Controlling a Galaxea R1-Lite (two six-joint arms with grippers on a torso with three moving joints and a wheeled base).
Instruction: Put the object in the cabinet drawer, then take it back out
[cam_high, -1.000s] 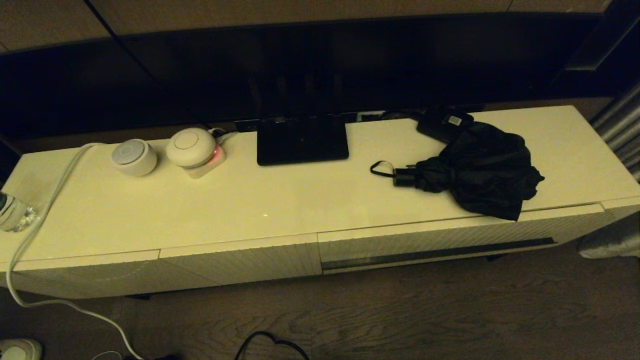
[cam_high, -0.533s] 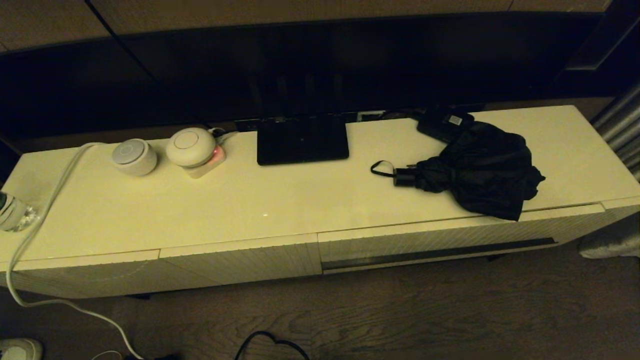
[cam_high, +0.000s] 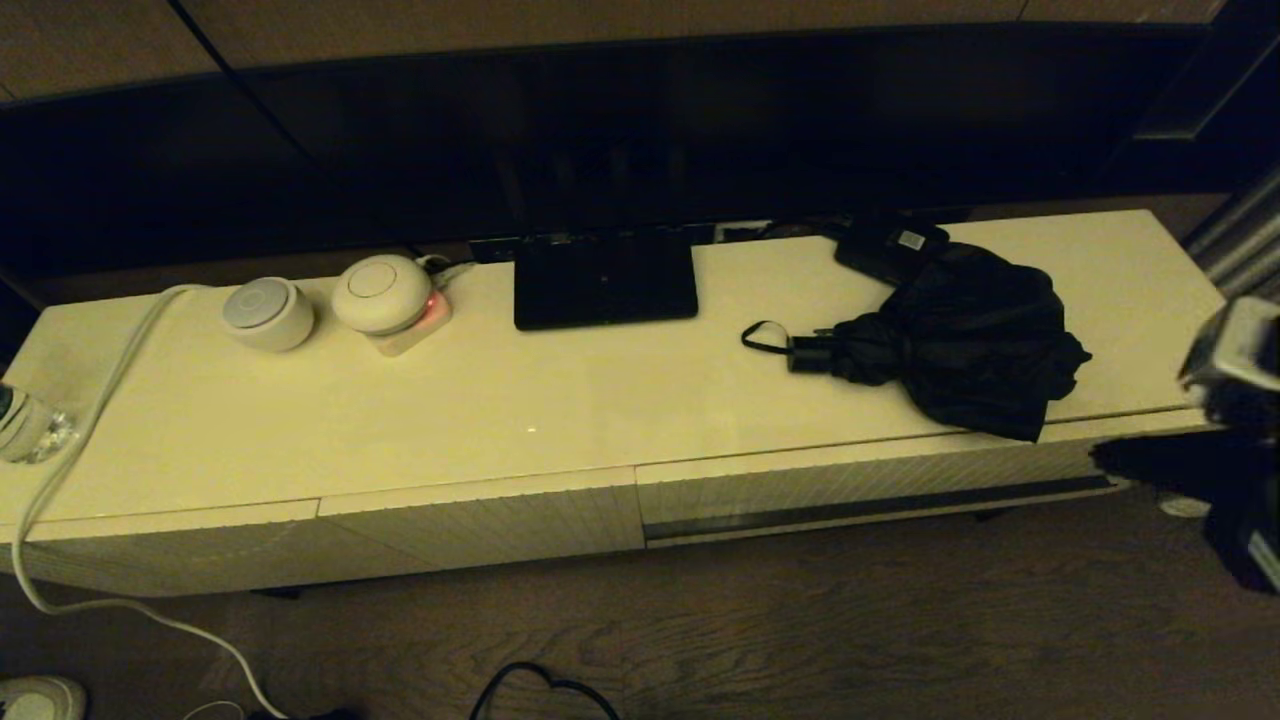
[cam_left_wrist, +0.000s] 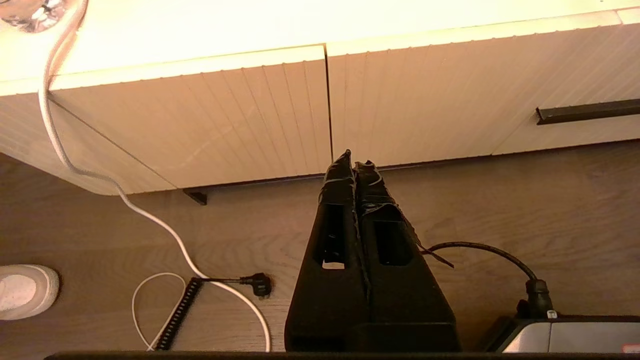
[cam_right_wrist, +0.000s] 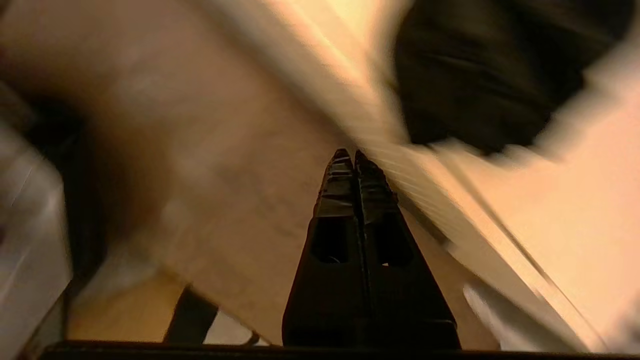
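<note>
The black umbrella (cam_high: 960, 340) lies on the right part of the cabinet top, its handle and wrist loop (cam_high: 765, 338) pointing left and its bunchy canopy hanging a little over the front edge. Below it the cabinet drawer (cam_high: 860, 480) is closed, with its long dark handle slot (cam_high: 880, 508) showing. My right gripper (cam_high: 1100, 458) comes in from the right edge, shut and empty, level with the drawer's right end. In the right wrist view the gripper (cam_right_wrist: 350, 155) points toward the ribbed front, and the umbrella (cam_right_wrist: 490, 75) is a blur beyond it. My left gripper (cam_left_wrist: 352, 161) hangs shut over the floor before the left panels.
On the cabinet top are a flat black stand (cam_high: 604, 280), a small black box with a white label (cam_high: 885, 248), two round white devices (cam_high: 268, 313) (cam_high: 382, 293) and a white cable (cam_high: 90, 400). A bottle (cam_high: 25, 425) stands at the far left. Cables lie on the floor (cam_high: 540, 685).
My right arm has come into the head view at the right edge, moving fast toward the drawer's right end. The umbrella and drawer have not moved.
</note>
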